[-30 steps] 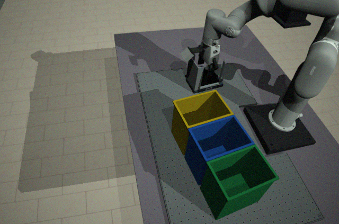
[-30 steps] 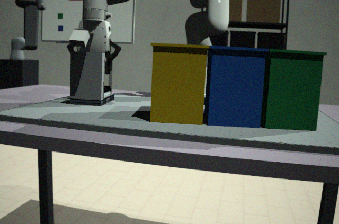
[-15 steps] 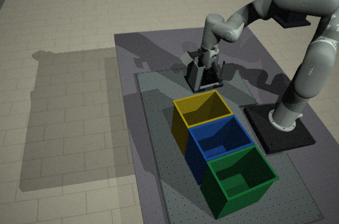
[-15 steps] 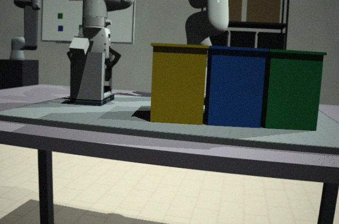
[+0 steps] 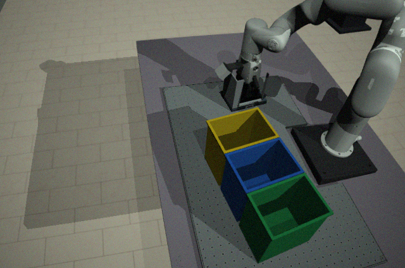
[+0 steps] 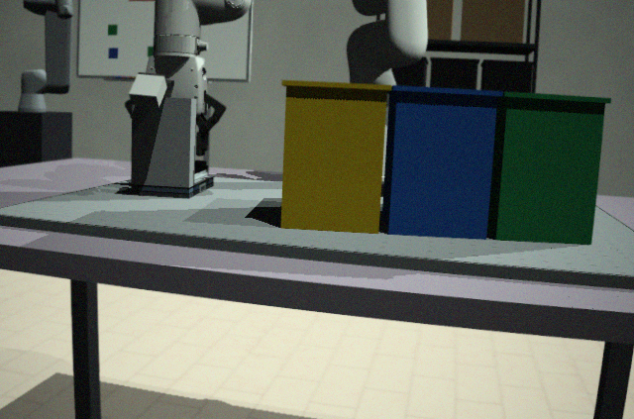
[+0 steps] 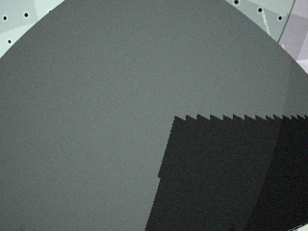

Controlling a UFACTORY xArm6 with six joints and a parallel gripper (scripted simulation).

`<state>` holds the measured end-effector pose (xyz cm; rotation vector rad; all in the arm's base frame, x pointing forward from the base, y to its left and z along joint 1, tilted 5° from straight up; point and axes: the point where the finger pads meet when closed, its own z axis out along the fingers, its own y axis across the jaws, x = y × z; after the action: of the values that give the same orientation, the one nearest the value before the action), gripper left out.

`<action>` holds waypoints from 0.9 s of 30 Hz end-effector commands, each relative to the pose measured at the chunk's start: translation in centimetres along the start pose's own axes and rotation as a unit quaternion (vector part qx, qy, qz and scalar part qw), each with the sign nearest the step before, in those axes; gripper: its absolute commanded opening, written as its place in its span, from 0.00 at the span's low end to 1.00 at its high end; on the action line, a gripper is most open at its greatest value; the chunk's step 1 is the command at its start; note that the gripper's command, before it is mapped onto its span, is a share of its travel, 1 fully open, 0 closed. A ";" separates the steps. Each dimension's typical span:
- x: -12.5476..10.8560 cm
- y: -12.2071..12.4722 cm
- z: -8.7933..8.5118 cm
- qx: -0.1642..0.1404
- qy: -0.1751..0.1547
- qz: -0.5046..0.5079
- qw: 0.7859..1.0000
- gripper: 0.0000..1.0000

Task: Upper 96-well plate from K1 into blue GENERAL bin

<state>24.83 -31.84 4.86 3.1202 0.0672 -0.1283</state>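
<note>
The grey stack rack K1 (image 5: 243,93) stands at the far end of the perforated board, behind the yellow bin. It also shows in the exterior view (image 6: 163,146). My gripper (image 5: 250,78) is open and has come straight down over the rack, with its fingers spread around the rack's top (image 6: 171,115). A dark grey flat surface (image 7: 154,122) fills the wrist view very close up; I cannot tell whether it is the upper plate or the rack. My fingers are hidden there. The blue bin (image 5: 263,166) (image 6: 440,163) stands upright in the middle of the row.
The yellow bin (image 5: 240,130) stands between the rack and the blue bin, and the green bin (image 5: 287,212) is nearest the front. All three touch side by side. The arm's black base plate (image 5: 333,156) lies right of the bins.
</note>
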 end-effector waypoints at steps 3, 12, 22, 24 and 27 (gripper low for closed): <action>0.1 0.1 0.1 -0.001 0.001 0.000 1.000 1.00; 0.1 0.1 0.6 -0.001 0.001 0.000 1.000 1.00; 0.1 0.1 1.3 -0.001 0.001 0.000 1.000 1.00; 0.1 0.1 1.3 -0.001 0.001 0.000 1.000 1.00; 0.1 0.1 1.5 -0.001 0.001 0.000 1.000 1.00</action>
<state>24.70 -31.86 3.38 3.1207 0.0672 -0.1289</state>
